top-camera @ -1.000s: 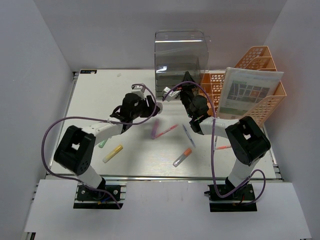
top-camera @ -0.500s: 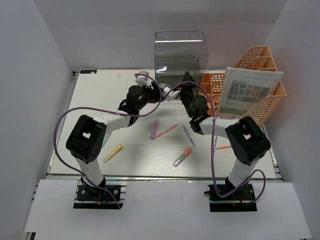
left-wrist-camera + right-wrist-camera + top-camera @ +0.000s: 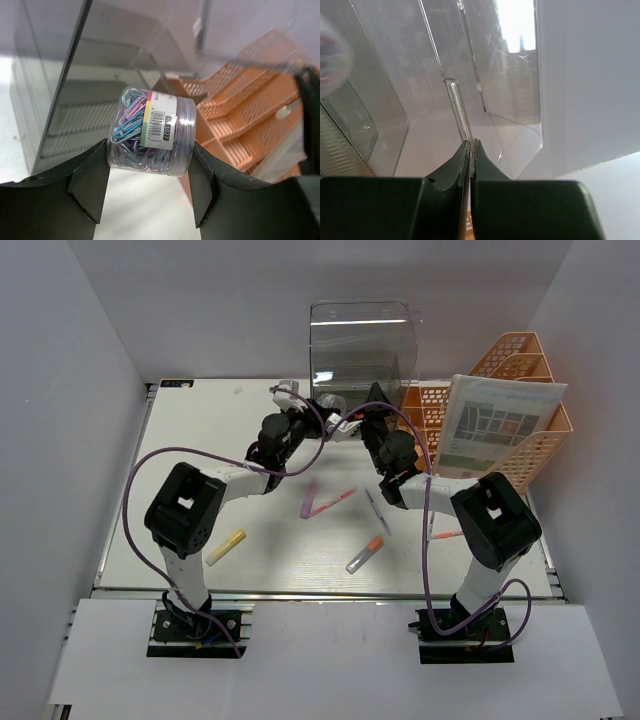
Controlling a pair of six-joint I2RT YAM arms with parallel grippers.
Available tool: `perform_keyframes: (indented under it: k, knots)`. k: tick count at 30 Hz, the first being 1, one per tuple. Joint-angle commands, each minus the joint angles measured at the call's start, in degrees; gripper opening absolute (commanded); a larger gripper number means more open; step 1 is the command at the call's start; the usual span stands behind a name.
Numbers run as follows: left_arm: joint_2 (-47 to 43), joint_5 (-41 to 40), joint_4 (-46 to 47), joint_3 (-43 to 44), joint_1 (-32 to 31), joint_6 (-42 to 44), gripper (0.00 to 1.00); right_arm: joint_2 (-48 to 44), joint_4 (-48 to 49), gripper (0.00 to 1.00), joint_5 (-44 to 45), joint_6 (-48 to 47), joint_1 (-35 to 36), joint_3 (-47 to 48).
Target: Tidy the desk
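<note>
— Where was the desk?
— I saw the desk (image 3: 190, 450) under both arms. My left gripper (image 3: 149, 152) pinched a jar of paper clips (image 3: 150, 130) before the clear box (image 3: 50, 100). The right gripper (image 3: 471, 146) had its fingers pressed together.

Bright, even light is washing the flat white desk (image 3: 195, 430); glare is flaring on the clear plastic drawer box (image 3: 360, 345).
</note>
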Motion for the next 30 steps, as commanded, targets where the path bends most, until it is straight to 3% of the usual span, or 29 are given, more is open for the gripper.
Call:
perform_keyframes:
  k: [1,17,30]
  knots:
    - [0.05,-3.01,5.77,3.81,-1.05,0.59,0.12,-1.57,26.11,0.0,1.94,1.53,-0.69,2.46]
    - [8.05,-12.06,13.5,9.26,-3.95,-2.57,0.13,-2.1,26.2,0.0,1.77,1.88,-0.6,2.2]
    - [13.5,-19.0,14.12,15.93,-6.15,-2.22,0.14,-2.1,26.02,0.0,1.33,1.89,-0.6,1.76]
